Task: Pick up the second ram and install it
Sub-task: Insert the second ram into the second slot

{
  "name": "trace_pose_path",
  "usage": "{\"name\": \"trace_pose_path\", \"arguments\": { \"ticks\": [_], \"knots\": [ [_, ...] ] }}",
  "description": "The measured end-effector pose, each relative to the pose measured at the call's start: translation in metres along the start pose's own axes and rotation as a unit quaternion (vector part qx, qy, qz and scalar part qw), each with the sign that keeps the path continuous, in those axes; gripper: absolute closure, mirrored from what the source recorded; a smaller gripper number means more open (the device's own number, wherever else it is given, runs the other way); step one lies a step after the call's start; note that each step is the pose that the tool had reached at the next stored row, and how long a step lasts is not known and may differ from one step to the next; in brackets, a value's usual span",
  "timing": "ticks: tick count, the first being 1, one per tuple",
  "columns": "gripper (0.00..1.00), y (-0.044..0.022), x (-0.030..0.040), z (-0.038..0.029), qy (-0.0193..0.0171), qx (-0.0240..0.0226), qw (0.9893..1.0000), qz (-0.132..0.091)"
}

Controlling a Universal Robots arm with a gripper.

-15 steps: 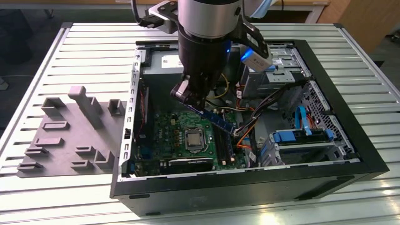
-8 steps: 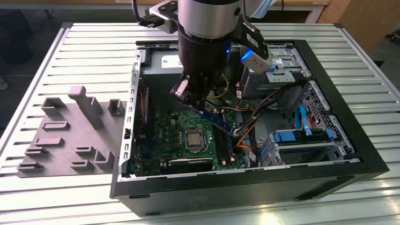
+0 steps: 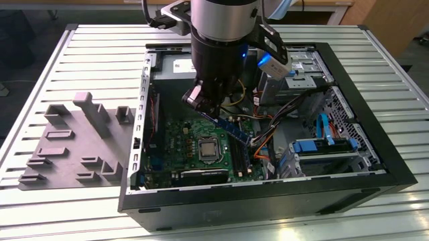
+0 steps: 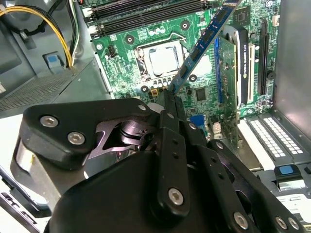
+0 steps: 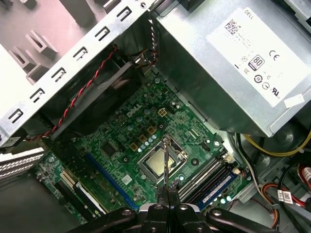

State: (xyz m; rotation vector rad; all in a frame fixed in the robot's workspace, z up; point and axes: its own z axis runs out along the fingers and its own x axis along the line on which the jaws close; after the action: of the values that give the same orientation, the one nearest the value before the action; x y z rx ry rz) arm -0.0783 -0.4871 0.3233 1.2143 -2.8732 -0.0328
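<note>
Second ram (image 3: 232, 128) (dark-blue stick w/ black chips) held tilted, pinched at one end, above mobo (image 3: 180, 134).

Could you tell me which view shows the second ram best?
The second wrist view: the second ram shows its flat blue face. The exterior view shows it slanted below the arm; the first wrist view, edge-on.

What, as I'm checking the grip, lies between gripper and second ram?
Nothing: in the second wrist view the gripper has its jaws shut directly on the second ram.

Silver arm (image 3: 224, 20) with black, screw-studded fingers (image 4: 167, 145).
</note>
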Motion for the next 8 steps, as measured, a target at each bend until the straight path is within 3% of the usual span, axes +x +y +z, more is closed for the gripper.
{"name": "trace_pose_path", "arguments": {
  "ticks": [8],
  "knots": [
    [0.89, 0.0000, 0.0000, 0.0002, -0.0003, -0.0001, 1.0000, 0.010]
  ]
}}
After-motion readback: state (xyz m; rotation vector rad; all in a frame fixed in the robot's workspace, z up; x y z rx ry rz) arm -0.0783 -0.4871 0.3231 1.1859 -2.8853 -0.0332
